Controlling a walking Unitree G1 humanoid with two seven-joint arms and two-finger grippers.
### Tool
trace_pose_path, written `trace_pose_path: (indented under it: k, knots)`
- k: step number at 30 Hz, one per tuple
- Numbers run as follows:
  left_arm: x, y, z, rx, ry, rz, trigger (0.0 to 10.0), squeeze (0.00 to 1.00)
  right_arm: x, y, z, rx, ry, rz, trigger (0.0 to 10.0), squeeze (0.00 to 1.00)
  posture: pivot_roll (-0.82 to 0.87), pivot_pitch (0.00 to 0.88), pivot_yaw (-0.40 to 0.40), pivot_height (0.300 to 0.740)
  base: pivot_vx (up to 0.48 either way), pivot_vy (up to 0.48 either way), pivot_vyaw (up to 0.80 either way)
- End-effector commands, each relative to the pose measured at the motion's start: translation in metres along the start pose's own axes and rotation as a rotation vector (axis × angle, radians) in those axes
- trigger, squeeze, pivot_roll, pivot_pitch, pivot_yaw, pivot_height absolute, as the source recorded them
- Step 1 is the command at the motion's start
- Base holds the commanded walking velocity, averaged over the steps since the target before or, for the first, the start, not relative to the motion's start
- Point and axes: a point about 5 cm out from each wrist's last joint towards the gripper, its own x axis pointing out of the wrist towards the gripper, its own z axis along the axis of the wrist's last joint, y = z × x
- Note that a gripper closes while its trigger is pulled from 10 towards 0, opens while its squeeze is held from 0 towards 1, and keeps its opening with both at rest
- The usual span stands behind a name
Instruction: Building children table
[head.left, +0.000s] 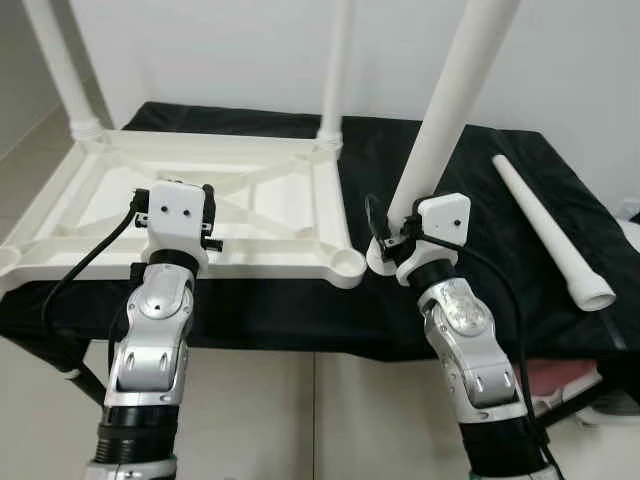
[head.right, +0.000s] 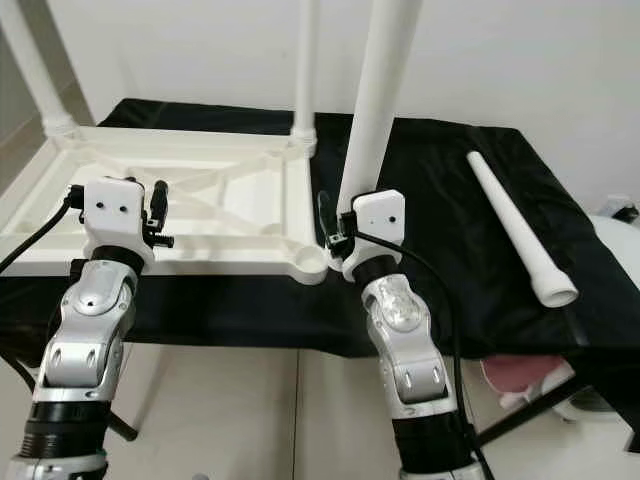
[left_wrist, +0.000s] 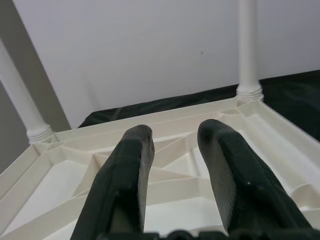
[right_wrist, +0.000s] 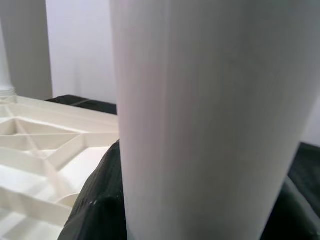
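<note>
- With two legs already upright in the far corners of the inverted tabletop (head.left: 95, 215) on the black-draped desk (head.left: 500, 240), the step in hand appears to be fitting the third leg (head.left: 440, 130).
- Right gripper (head.left: 392, 238): jaws closed on the third leg's lower end, just beside the empty near corner socket (head.left: 345, 263); the next move likely calls for aligning and seating it there.
- Left gripper (left_wrist: 175, 150): jaws open, hovering over the tabletop's ribs.
- Spare leg (head.left: 550, 225) lies on the desk, well apart.
- Leg tops are cut off; the right jaws are hidden.
</note>
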Motion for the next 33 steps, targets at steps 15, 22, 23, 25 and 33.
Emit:
trace_pose_path:
  k: [15,22,23,25,33]
  knots:
    - [0.0014,0.0055,-0.0092,-0.024,0.059,0.030,10.0,0.00,0.0018,0.0024,0.0060,0.004,-0.029,0.008,10.0,0.00,0.07,0.043,-0.052,0.740,0.000,0.128,0.00]
    - [0.0020,0.0056,-0.0069,-0.009,0.041,0.025,10.0,0.00,0.0017,0.0025,0.0066,0.003,-0.031,0.011,10.0,0.00,0.07,0.040,-0.052,0.740,0.000,0.271,0.00]
    - [0.0019,0.0055,-0.0068,-0.007,0.041,0.025,10.0,0.00,0.0018,0.0025,0.0068,0.003,-0.031,0.012,10.0,0.00,0.07,0.040,-0.053,0.740,0.000,0.000,0.00]
    - [0.0013,0.0052,-0.0070,-0.006,0.043,0.025,10.0,0.00,0.0015,0.0023,0.0071,0.003,-0.032,0.012,10.0,0.00,0.07,0.041,-0.054,0.740,0.000,0.000,0.00]
    - [-0.0002,0.0038,-0.0086,-0.007,0.052,0.017,10.0,0.00,0.0013,0.0028,0.0067,0.001,-0.029,0.014,10.0,0.00,0.07,0.044,-0.055,0.740,0.000,0.000,0.00]
